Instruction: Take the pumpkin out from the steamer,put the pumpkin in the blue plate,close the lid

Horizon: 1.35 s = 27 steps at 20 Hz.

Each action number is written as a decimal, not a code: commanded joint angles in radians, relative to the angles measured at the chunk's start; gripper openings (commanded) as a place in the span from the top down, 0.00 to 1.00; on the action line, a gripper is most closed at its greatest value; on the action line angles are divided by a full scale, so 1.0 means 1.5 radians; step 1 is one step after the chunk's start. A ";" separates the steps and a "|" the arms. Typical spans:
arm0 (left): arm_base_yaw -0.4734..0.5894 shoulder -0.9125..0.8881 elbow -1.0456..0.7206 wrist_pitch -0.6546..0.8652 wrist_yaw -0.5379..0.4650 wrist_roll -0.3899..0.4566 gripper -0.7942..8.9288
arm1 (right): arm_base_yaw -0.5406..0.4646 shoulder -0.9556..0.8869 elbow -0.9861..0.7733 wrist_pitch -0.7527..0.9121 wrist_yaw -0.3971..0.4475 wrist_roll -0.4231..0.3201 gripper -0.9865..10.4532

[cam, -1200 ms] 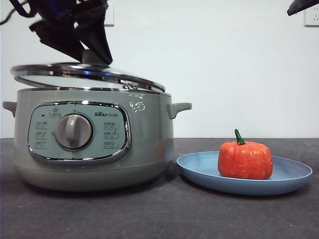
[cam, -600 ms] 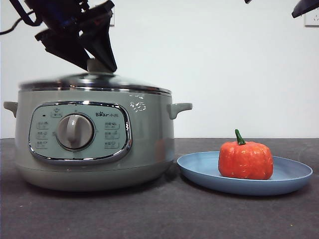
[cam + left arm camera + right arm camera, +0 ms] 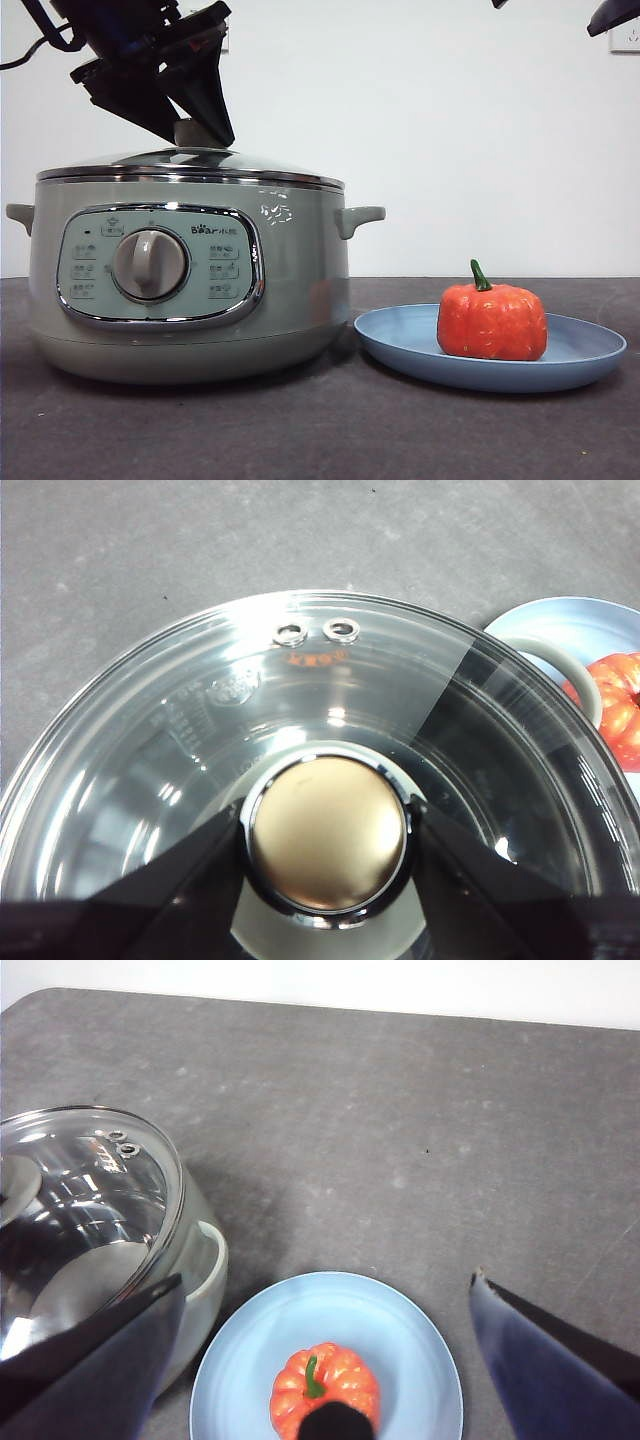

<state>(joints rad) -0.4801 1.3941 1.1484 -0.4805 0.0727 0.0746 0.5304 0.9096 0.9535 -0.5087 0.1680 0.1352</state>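
Observation:
The glass lid (image 3: 190, 165) sits level on the rim of the sage-green steamer (image 3: 290, 290) at the left. My left gripper (image 3: 200, 135) comes down from the top left and is shut on the lid's pale knob (image 3: 328, 832), one black jaw on each side of it. The orange pumpkin (image 3: 492, 322) stands upright in the blue plate (image 3: 590, 352) to the right of the steamer. High above the plate, my right gripper (image 3: 327, 1278) hangs open with nothing in it; it looks down on the pumpkin (image 3: 325, 1388) and plate (image 3: 400, 1340).
The steamer's side handle (image 3: 358, 217) reaches toward the plate, with a small gap between pot and plate. Dark grey table (image 3: 320, 430) lies bare in front of both. A white wall stands behind.
One second ago the lid hung tilted just above the steamer in my left gripper. It has come down and now rests flat on the rim. The pumpkin and plate have not moved.

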 commanded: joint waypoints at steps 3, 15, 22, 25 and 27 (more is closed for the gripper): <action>0.003 0.011 -0.010 -0.035 0.001 0.003 0.56 | 0.000 0.000 -0.004 0.002 0.002 0.004 0.50; 0.002 -0.104 -0.009 -0.116 0.005 0.002 0.62 | 0.001 0.000 -0.004 -0.028 -0.008 0.004 0.51; 0.002 -0.212 -0.010 -0.149 0.007 0.003 0.93 | 0.001 0.000 -0.004 -0.043 -0.007 -0.006 0.80; 0.002 -0.250 -0.016 -0.164 0.002 0.005 0.93 | 0.001 -0.003 -0.006 -0.043 -0.005 -0.015 0.93; 0.002 -0.292 -0.053 -0.135 -0.017 0.005 0.93 | 0.002 -0.023 -0.021 -0.028 -0.004 -0.017 0.93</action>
<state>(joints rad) -0.4797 0.9611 1.0855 -0.6827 0.0528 0.0784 0.5308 0.8829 0.9367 -0.5568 0.1589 0.1188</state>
